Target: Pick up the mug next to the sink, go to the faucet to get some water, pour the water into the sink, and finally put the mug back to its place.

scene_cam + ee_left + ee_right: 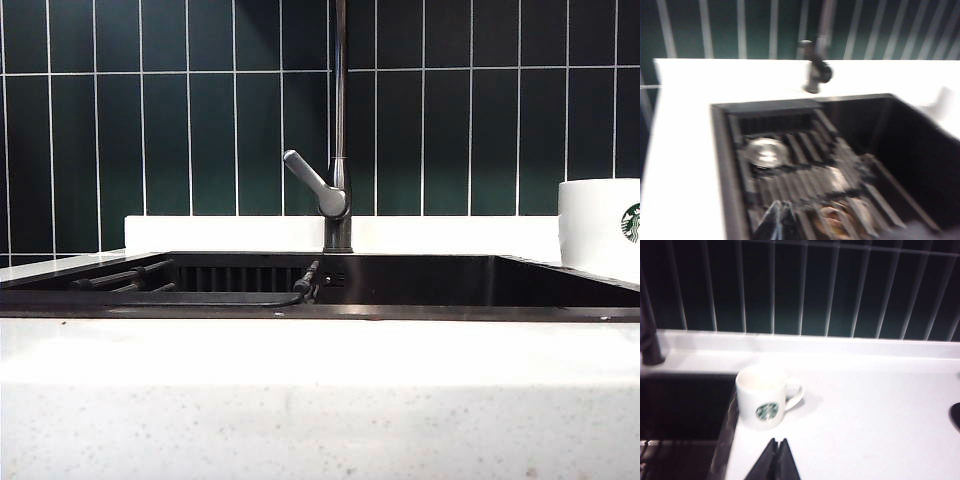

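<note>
One white speckled surface (320, 400) lies nearest in the exterior view, then one black sink (420, 285), one faucet (338, 190) at center and one mug (600, 225) at the right edge, upright beside the sink rim. Two grippers, seen only in wrist views: left gripper (780, 220) fingers clenched empty over the sink's ribbed rack (805, 170). Right gripper (776, 460) fingers clenched empty near the mug, whose handle only this view shows.
</note>
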